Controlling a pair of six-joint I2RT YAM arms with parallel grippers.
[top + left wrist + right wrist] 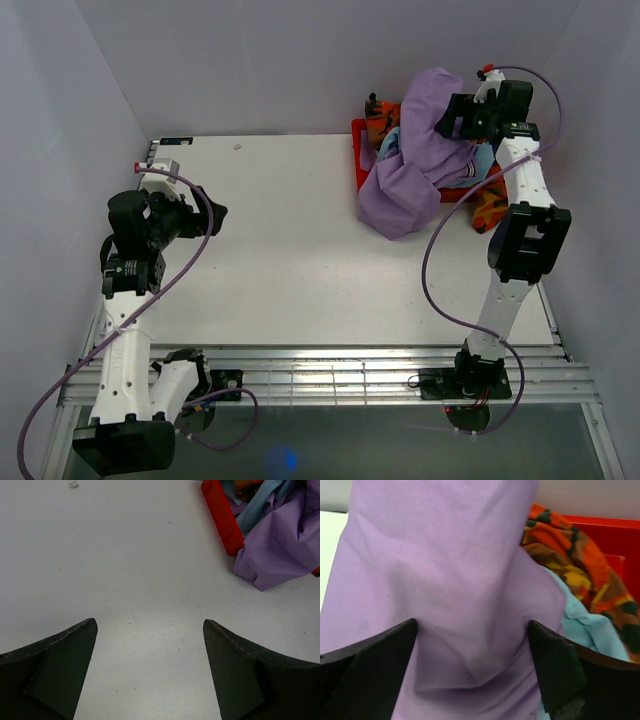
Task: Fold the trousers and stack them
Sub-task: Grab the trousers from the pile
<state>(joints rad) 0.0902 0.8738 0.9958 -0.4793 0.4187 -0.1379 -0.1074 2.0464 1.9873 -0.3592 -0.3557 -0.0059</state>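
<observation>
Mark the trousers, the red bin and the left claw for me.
trousers (400,195), top external view, on the bunched lower folds.
red bin (222,515), left wrist view, on its side wall.
left claw (149,625), left wrist view, midway between the fingertips.

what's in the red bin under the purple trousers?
Visible: an orange patterned cloth and a light blue cloth beside the trousers, in the red bin. Whatever lies directly beneath the trousers is covered.

Table (290,270) is wide open from the middle down to 6 o'clock, loads of room to swing through. Only clutter's at 2 o'clock: a red bin (357,150) heaped with clothes (488,208), the trousers (405,195) spilling over its rim onto the tabletop. Left arm (135,228) hangs over the 9 o'clock edge, right arm (525,185) at 3.
</observation>
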